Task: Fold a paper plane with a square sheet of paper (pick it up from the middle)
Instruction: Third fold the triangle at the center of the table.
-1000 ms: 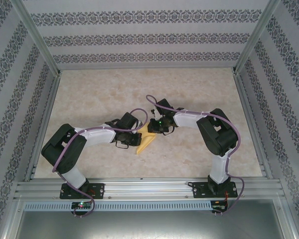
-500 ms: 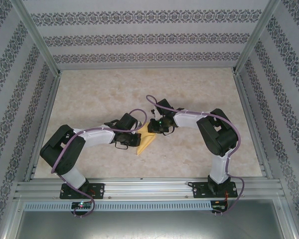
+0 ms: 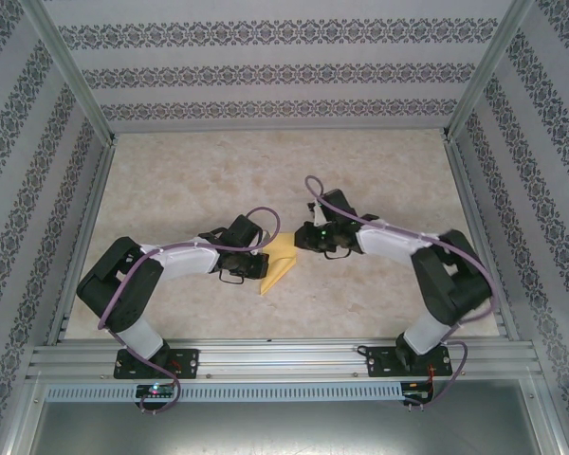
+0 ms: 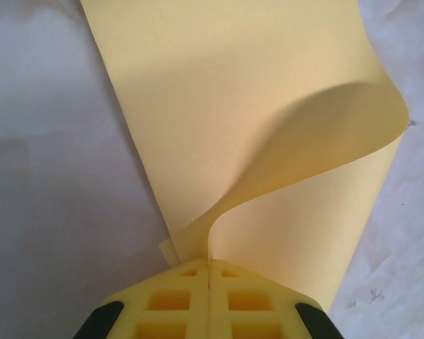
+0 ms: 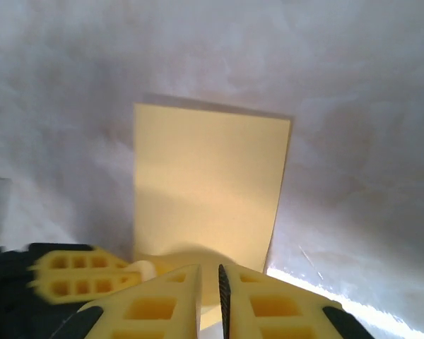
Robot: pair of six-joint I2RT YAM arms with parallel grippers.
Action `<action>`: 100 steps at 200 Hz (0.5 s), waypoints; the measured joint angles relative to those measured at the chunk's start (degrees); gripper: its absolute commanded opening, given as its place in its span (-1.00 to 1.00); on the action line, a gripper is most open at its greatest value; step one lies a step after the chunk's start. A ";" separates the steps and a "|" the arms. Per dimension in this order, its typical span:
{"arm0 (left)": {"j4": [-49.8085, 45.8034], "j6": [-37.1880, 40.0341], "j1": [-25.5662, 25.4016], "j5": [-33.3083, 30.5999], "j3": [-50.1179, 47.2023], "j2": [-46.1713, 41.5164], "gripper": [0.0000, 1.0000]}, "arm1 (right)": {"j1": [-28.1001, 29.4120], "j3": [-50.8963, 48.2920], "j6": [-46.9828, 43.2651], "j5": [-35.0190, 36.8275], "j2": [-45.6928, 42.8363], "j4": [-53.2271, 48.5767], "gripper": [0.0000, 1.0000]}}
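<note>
The fold looks early. The square sheet of paper (image 3: 281,262) lies near the middle of the counter (image 3: 190,180), a little toward 6 o'clock. It is doubled but not pressed. In the left wrist view 1 layer lies flat while another arches up in a loose curl, so I judge that no sharp crease is set. No nose or wings show, so most of the plane is left to make.

The left tool (image 4: 209,267) is clamped on the sheet at its 9 o'clock edge, fingers tight together with the curled layer running into their seam. The right tool (image 3: 306,237) sits just beside the sheet's 1 o'clock corner. Its fingers are almost together with a thin slit between them, and nothing shows pinched there.
</note>
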 measured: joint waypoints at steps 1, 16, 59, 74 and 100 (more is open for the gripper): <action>0.00 0.00 0.00 0.00 0.00 0.00 -0.97 | 0.00 -0.15 0.02 0.00 -0.22 0.20 -0.77; 0.00 0.00 0.00 0.00 0.02 0.04 -0.97 | 1.03 -4.26 2.60 -0.74 -4.44 5.27 -0.88; 0.02 0.00 -0.11 0.02 0.11 0.15 -0.98 | 9.86 -15.74 13.16 -1.01 -5.88 17.90 -0.96; 0.02 0.00 -0.20 0.00 0.11 0.15 -0.98 | 12.85 -17.11 16.22 -0.28 -4.42 21.38 -0.96; 0.04 0.00 -0.22 0.02 0.22 0.26 -0.98 | 15.54 -17.27 20.11 0.20 -1.07 27.58 -0.97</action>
